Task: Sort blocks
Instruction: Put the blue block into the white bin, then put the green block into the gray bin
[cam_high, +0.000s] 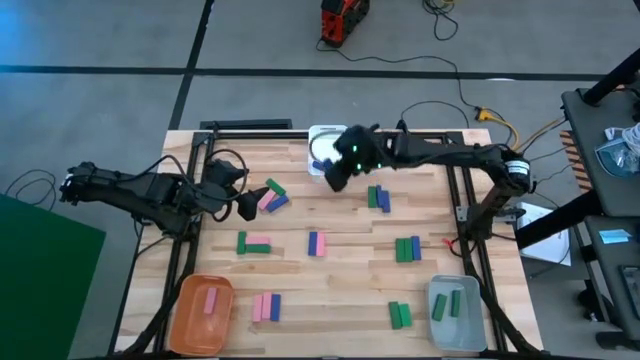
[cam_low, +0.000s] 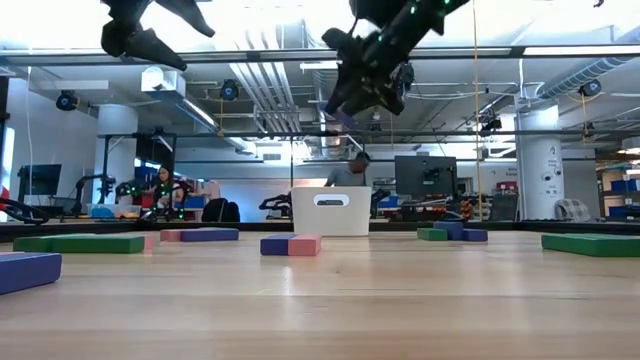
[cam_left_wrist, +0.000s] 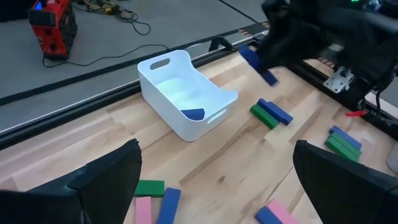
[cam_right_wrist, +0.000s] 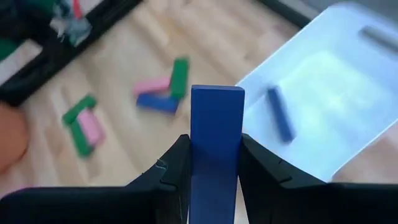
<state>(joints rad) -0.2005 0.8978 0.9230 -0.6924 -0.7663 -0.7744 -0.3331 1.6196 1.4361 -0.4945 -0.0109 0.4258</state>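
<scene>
We are carrying a blue block (cam_right_wrist: 216, 146) in the right gripper (cam_right_wrist: 215, 163), whose jaws are closed on its two long faces, with the block standing up between them. It is held in the air, clear of the tabletop (cam_high: 340, 280), near the edge of the white bin (cam_right_wrist: 348, 93) at the far side. One blue block (cam_right_wrist: 281, 114) is already lying inside that bin, so we are treating white as the blue bin.

To do this step well, we are aiming to bring the gripper over the bin's open middle, not its rim, before opening the jaws. We are keeping the block high enough to pass the bin wall. Lowering a little first should keep the block from bouncing out. Releasing over the bare part of the bin floor avoids landing on the block already there.

The left gripper (cam_high: 243, 205) is hovering above the left part of the tabletop, near a green, pink and blue cluster (cam_high: 270, 195), with its jaws spread wide and holding nothing. We are keeping it where it is, well apart from the right arm's path.

Other blocks are lying scattered across the tabletop. An orange bin (cam_high: 205, 305) with a pink block and a grey bin (cam_high: 455, 315) with green ones are sitting at the near corners.
</scene>
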